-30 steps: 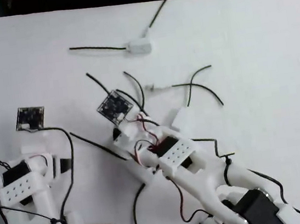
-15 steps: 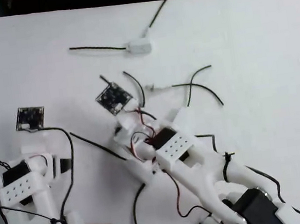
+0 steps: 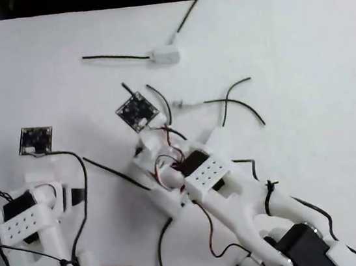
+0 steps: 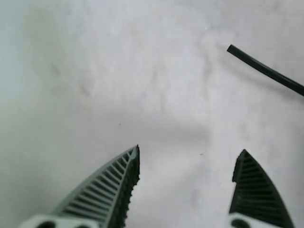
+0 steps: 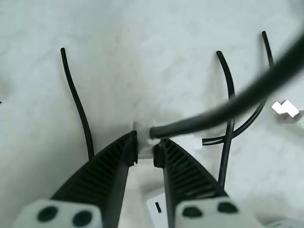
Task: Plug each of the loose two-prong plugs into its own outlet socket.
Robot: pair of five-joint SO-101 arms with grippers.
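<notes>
One plug (image 5: 143,149) — right pincer (image 5: 146,139) clamps it.

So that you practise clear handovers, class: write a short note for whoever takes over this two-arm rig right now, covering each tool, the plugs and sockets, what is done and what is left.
Left tool: open over bare table, holding nothing. A black wire end lies nearby.
Right tool: shut on a white plug with a black cable, near the table's middle.
Things: a small white connector lies loose beyond the right arm. A white block with cables lies at the far side.
Done: no plugging-in is visible. I cannot tell whether the white block is a joined pair.
Left: seat the held plug, then any others.
</notes>
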